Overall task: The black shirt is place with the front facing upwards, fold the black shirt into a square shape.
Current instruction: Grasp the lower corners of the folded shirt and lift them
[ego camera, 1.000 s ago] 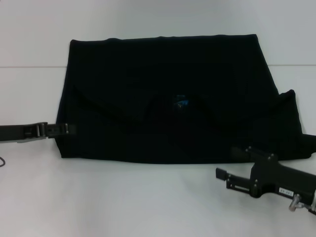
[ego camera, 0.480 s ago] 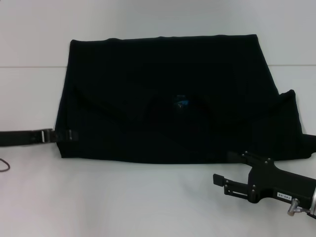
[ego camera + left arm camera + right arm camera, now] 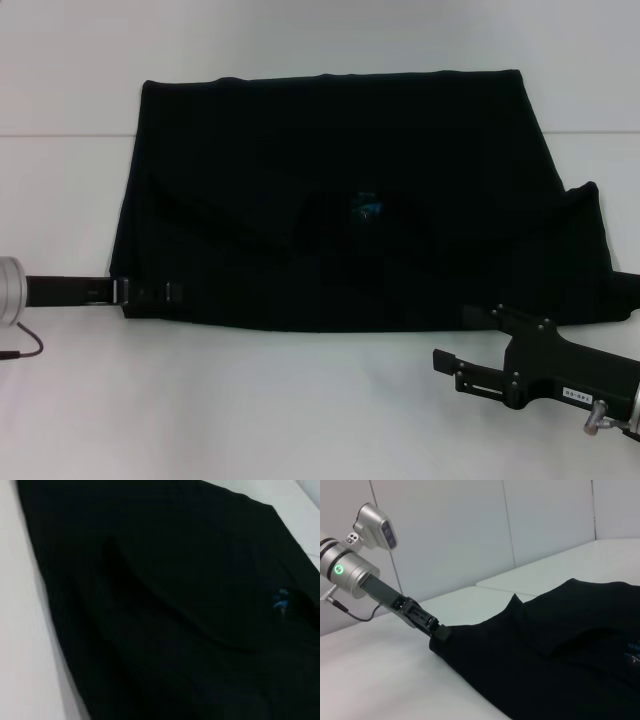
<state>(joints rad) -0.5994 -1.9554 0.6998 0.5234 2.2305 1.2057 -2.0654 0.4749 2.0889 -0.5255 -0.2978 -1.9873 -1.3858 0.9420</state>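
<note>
Already partly folded, the black shirt [image 3: 350,200] is spread as a wide dark slab across the middle of the white table [image 3: 300,410], with a loose flap left sticking out at its right edge. The left gripper [image 3: 160,292] is seen low at the shirt's near-left corner, its tips laid against or just under the hem; whether its fingers are parted or pressed onto cloth cannot be told, since black metal merges with black fabric in both the head and the right wrist view [image 3: 440,631]. The right gripper [image 3: 470,345] is held just off the near-right edge, its two fingers spread apart with nothing between them, the farther one touching or nearly touching the hem.

Several risks are judged from here. Only the top layer may be caught at the left corner, so that the stacked layers are peeled apart when lifted. Should the right side be gripped late or unevenly, the fold line may be skewed and the protruding right flap left untucked, spoiling the square.
</note>
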